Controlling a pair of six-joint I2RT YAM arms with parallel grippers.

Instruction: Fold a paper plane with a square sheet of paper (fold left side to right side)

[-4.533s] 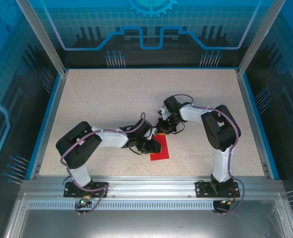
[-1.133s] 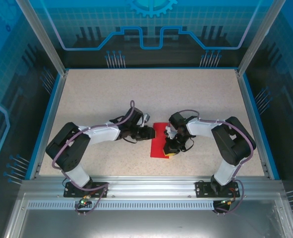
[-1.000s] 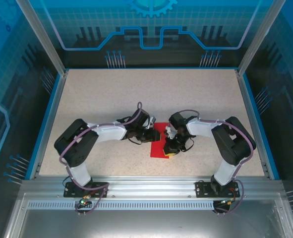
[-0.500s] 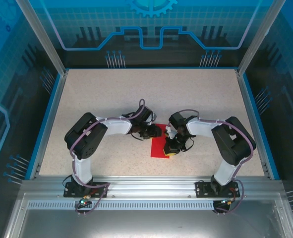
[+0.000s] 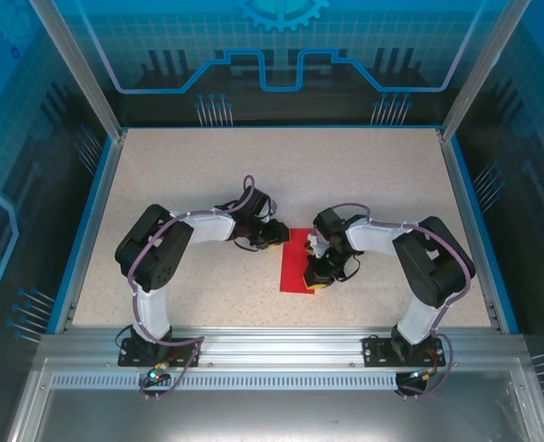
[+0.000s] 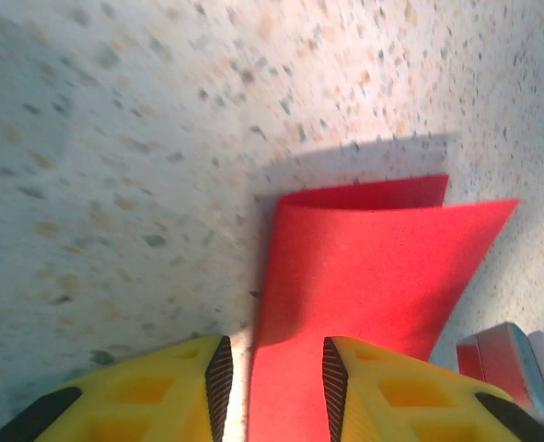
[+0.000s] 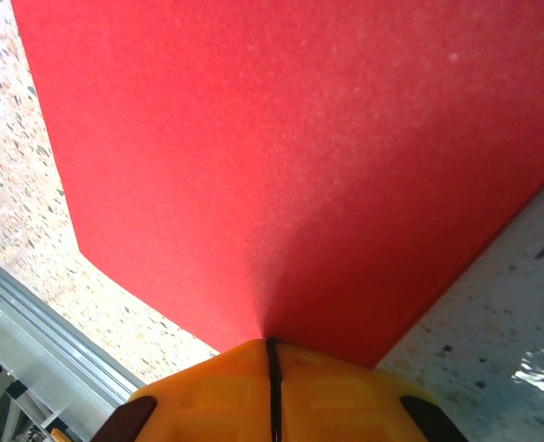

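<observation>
Now I see folded red paper [image 5: 296, 265] lying on surface [image 5: 207, 175] between arms. Right pincer [image 7: 272, 343] clenched, tips at paper's corner. Left pincer [image 6: 272, 359] partly released, straddling paper's edge.

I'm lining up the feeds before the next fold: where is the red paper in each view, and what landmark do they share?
Top external: the red paper lies at centre, between the arms, with the right gripper at its right edge.
Left wrist: lower centre-right, running up from between the left gripper fingers.
Right wrist: across most of the frame, its near corner meeting the shut right gripper.
Shared landmark: the speckled table.
</observation>
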